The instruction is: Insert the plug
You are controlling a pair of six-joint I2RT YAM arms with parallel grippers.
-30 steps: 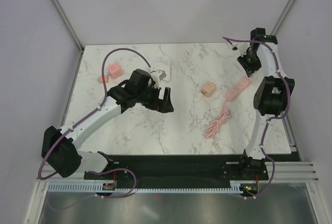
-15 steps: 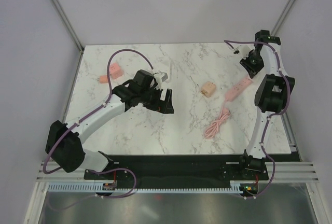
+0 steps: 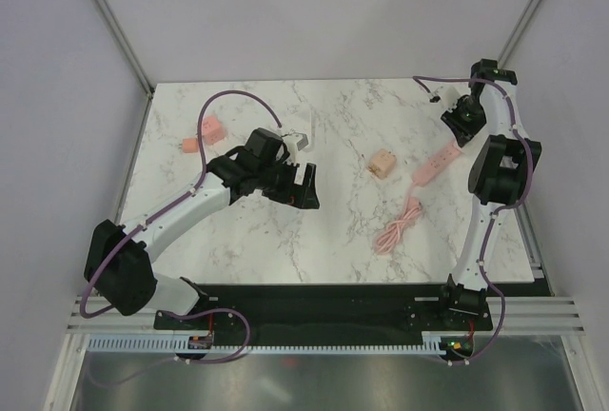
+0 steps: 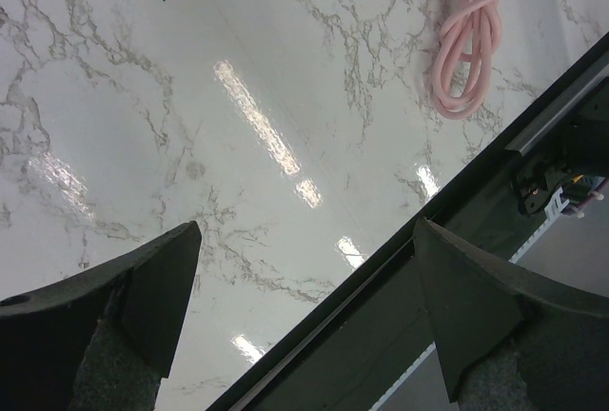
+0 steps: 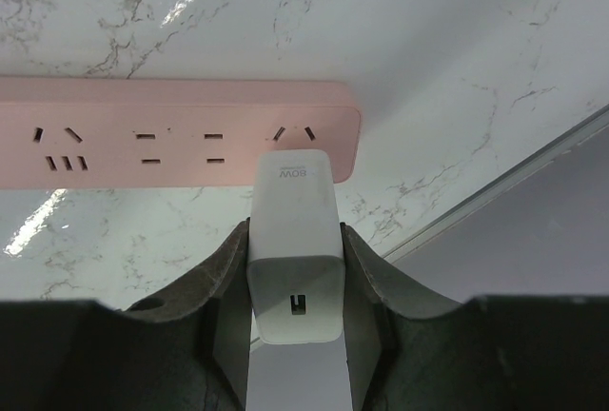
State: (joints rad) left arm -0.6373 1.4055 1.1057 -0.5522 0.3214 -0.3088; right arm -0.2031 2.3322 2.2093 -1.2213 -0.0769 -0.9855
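My right gripper [image 5: 295, 273] is shut on a white charger plug [image 5: 295, 230], marked 80W, and holds it just above the right end of the pink power strip [image 5: 171, 145]. The plug's front end overlaps the strip's rightmost socket; its prongs are hidden. In the top view the right gripper [image 3: 464, 118] hovers at the far right, over the far end of the strip [image 3: 435, 164]. The strip's pink cable [image 3: 400, 225] lies coiled nearer the front. My left gripper [image 3: 304, 185] is open and empty over the table's middle; it also shows in the left wrist view [image 4: 306, 230].
A peach block [image 3: 383, 164] lies left of the strip. Two pink pieces [image 3: 210, 127] lie at the far left. The table's right edge [image 5: 495, 187] runs close to the strip. The left wrist view shows the cable coil [image 4: 471, 35] and the black front rail [image 4: 428, 316].
My right gripper has moved slightly lower and to the right with the plug. My left arm has shifted a little to the right.
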